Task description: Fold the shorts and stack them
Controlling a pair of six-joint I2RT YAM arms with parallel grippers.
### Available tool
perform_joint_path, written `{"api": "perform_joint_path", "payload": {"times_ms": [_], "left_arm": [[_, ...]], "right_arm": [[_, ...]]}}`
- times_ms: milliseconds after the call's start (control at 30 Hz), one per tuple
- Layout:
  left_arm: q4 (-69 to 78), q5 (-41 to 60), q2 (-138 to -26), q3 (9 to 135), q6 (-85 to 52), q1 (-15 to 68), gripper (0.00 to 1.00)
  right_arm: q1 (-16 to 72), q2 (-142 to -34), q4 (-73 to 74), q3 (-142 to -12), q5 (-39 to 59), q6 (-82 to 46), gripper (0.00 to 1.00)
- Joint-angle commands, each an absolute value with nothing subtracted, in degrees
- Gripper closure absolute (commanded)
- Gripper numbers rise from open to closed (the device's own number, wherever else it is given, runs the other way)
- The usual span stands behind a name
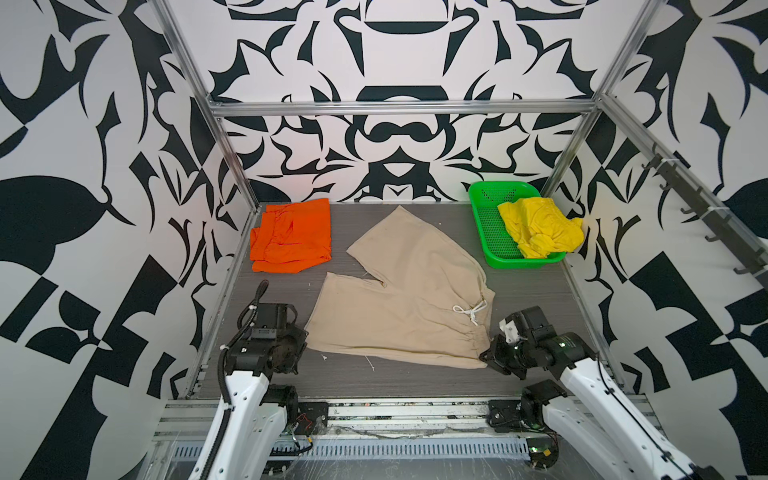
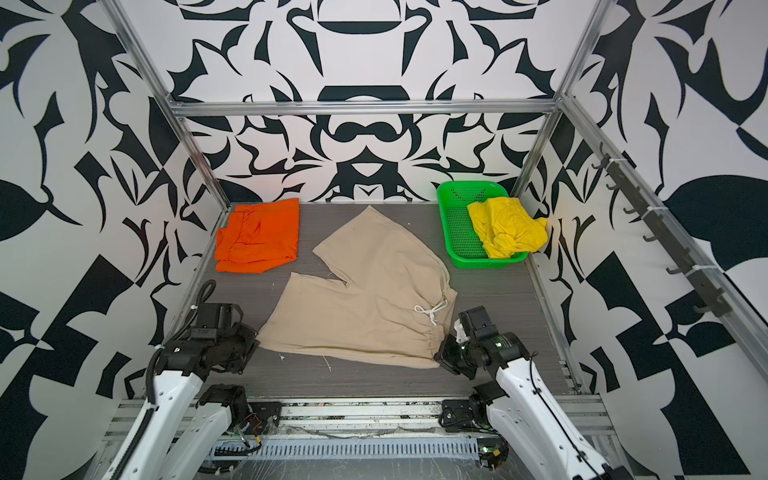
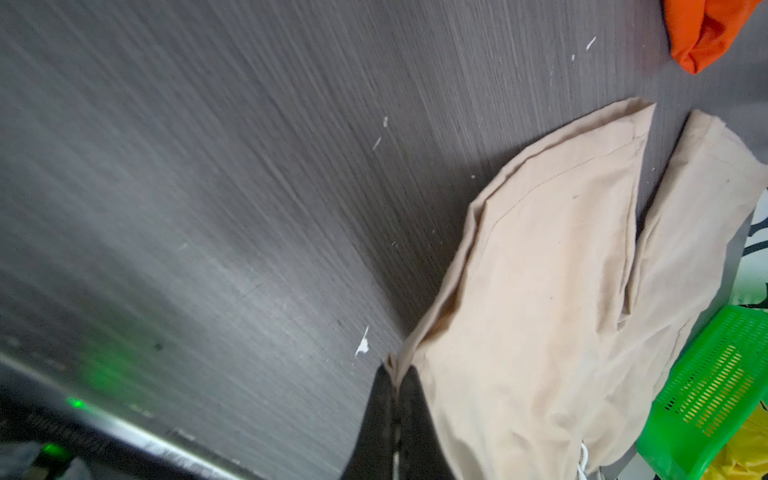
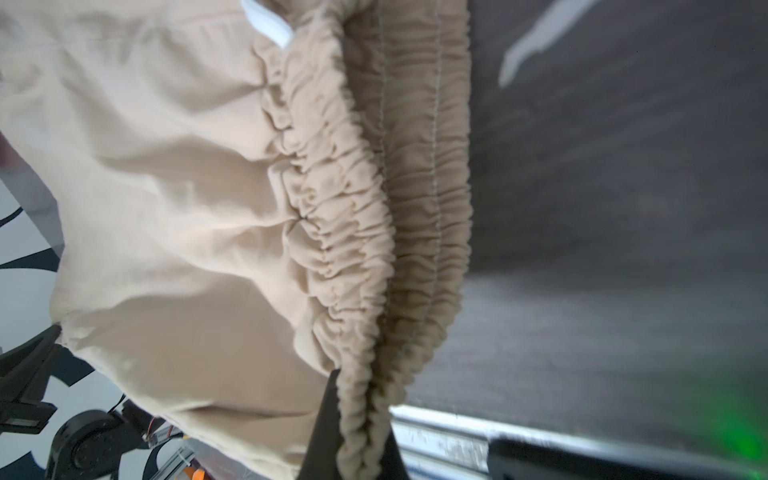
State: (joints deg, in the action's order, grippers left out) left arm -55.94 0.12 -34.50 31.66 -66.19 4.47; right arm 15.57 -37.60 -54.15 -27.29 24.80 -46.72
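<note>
1. Cloth first: the beige shorts (image 1: 407,299) lie flat mid-table, with the waistband toward the right arm and the legs fanning left and away.
2. Their near edge runs left to right between the two claws. The left gripper (image 3: 395,376) is clenched on the near leg's hem corner, and the right gripper (image 4: 359,374) on the waistband end.
3. The fold likely carries that edge away from the arms, over the far leg. Orange shorts (image 1: 291,237) lie far left and yellow shorts (image 1: 538,228) sit in the green basket (image 1: 482,199) far right, both apart from the beige pair.

jaws pinching beige shorts (image 3: 540,316) corner, grey tabletop (image 3: 208,166)
</note>
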Motion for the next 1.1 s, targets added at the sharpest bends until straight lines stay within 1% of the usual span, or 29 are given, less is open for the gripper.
{"api": "perform_joint_path", "payload": {"times_ms": [0, 100, 267, 367, 533, 733, 867, 1067], "left_arm": [[-65.3, -5.5, -33.0, 36.4, -64.8, 4.3, 1.00], [-65.5, -8.4, -36.3, 42.6, -59.7, 4.3, 1.00], [-63.8, -13.7, -47.0, 56.7, -49.3, 4.3, 1.00], [-62.5, -15.3, -52.2, 64.4, -44.1, 4.3, 1.00], [-57.9, -16.4, -59.7, 73.2, -37.0, 4.4, 1.00], [-54.3, -14.9, -69.5, 82.0, -31.8, 4.4, 1.00], [-52.1, -14.5, -76.1, 88.2, -29.2, 4.8, 1.00], [-49.5, -12.7, -81.9, 96.6, -26.7, 6.6, 1.00]], "right_arm": [[15.8, -34.5, -64.7, -32.1, 24.0, -48.4, 1.00], [15.8, -35.2, -65.6, -36.4, 24.8, -48.3, 1.00], [15.8, -40.8, -68.1, -45.6, 24.3, -47.1, 1.00], [15.8, -45.3, -71.0, -50.9, 24.7, -45.3, 1.00], [15.8, -50.8, -73.8, -56.2, 25.0, -42.2, 1.00], [15.5, -55.4, -74.3, -56.6, 28.3, -40.5, 1.00], [13.1, -56.7, -74.9, -55.8, 29.8, -38.4, 1.00], [9.9, -58.7, -76.1, -56.7, 30.7, -35.0, 1.00]]}}
